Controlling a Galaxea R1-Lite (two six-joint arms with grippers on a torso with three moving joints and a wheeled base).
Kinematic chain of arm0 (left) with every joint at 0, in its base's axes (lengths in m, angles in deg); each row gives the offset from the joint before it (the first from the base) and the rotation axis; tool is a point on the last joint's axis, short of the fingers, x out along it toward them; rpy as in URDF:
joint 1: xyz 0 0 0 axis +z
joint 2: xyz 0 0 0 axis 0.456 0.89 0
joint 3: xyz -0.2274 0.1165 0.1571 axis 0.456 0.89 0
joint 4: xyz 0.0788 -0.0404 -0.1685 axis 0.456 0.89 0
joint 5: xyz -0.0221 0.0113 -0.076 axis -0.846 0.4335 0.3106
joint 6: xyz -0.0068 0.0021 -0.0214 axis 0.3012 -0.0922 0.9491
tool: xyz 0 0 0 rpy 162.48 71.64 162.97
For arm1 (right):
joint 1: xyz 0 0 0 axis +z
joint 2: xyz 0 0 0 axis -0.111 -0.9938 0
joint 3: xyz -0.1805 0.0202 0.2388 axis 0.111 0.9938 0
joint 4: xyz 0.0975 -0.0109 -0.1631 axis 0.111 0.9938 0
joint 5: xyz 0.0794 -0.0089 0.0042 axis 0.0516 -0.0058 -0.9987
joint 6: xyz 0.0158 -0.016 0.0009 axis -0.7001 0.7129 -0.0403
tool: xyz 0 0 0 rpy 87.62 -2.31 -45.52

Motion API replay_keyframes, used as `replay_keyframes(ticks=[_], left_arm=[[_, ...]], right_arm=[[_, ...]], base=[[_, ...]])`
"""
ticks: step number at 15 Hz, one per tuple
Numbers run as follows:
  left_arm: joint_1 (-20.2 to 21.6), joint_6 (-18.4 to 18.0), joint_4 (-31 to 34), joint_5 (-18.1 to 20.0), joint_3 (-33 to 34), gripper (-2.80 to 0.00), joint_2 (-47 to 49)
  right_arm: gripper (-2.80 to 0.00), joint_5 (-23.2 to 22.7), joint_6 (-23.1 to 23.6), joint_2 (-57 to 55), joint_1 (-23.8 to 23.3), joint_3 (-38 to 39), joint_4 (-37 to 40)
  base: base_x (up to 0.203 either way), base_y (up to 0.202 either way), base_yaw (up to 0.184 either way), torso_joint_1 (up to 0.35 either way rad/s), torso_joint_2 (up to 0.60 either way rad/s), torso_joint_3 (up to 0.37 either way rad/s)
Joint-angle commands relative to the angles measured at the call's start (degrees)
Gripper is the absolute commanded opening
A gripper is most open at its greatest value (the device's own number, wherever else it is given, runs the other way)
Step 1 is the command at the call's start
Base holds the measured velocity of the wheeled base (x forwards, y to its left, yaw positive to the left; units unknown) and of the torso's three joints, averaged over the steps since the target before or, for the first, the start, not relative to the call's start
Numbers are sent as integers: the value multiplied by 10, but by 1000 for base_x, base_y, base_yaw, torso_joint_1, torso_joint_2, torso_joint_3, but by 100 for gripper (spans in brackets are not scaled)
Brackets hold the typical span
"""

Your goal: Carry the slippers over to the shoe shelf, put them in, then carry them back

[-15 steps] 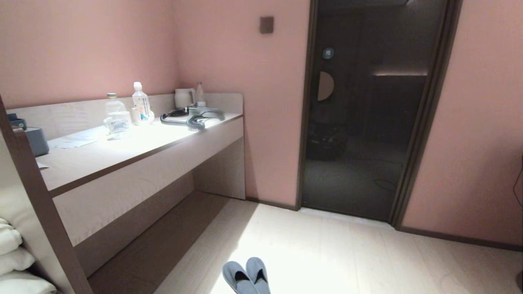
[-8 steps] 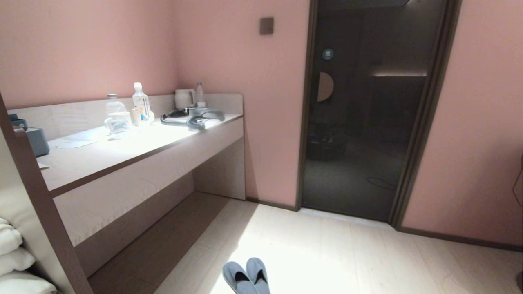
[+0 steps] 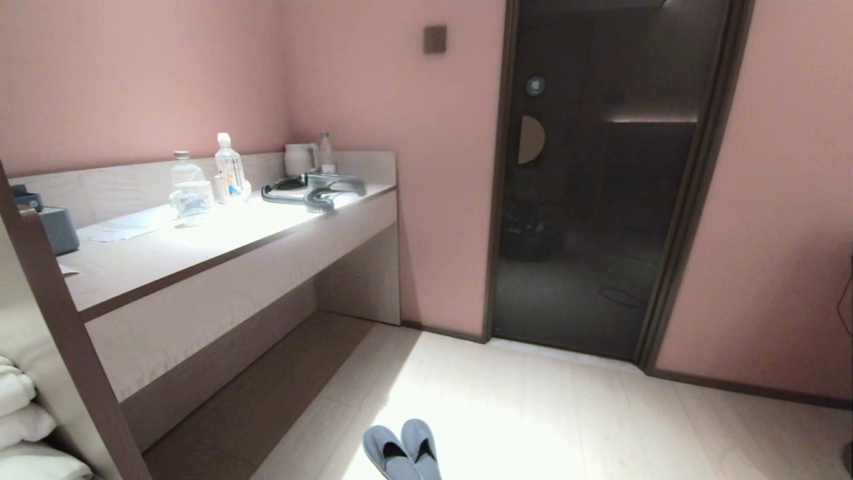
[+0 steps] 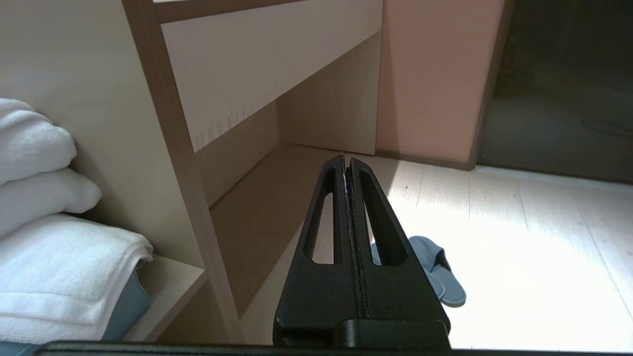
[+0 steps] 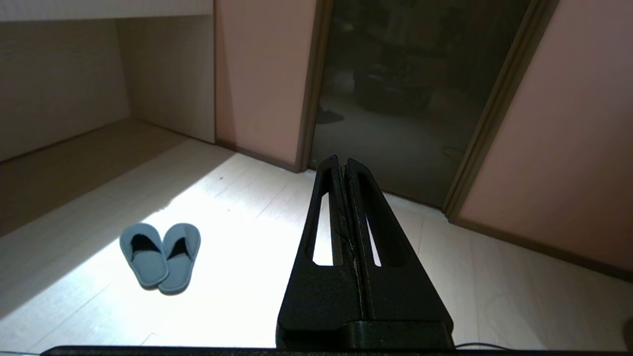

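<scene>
Side by side, two slippers (image 3: 402, 451) lie on the pale floor (image 3: 566, 413); left gripper (image 4: 344, 159) and right gripper (image 5: 341, 161) both clenched, empty.

A bright pool of light is glaring off the floor (image 3: 533, 427) and desk (image 3: 200, 247); the doorway (image 3: 600, 187) is lying dim, edges bowing slightly.
</scene>
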Motion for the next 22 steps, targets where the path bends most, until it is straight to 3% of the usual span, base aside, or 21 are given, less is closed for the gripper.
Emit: replay_keyframes(ticks=[1, 6, 9, 16, 22], left_arm=[[0, -1, 0, 0, 0, -280, 0], [0, 3, -1, -1, 0, -280, 1], [0, 1, -1, -1, 0, -280, 0], [0, 3, 0, -1, 0, -280, 1], [0, 0, -1, 0, 0, -280, 0]], right_arm=[[-280, 0, 0, -1, 0, 0, 0], [-280, 3, -18, -1, 0, 0, 1], [-280, 5, -62, -1, 0, 0, 2], [-280, 8, -66, -1, 0, 0, 2], [-280, 8, -66, -1, 0, 0, 2]], base=[[0, 0, 0, 3, -1, -133], [0, 0, 0, 3, 0, -187], [0, 0, 0, 5, 1, -194], [0, 0, 0, 2, 2, -186], [0, 0, 0, 2, 1, -21]])
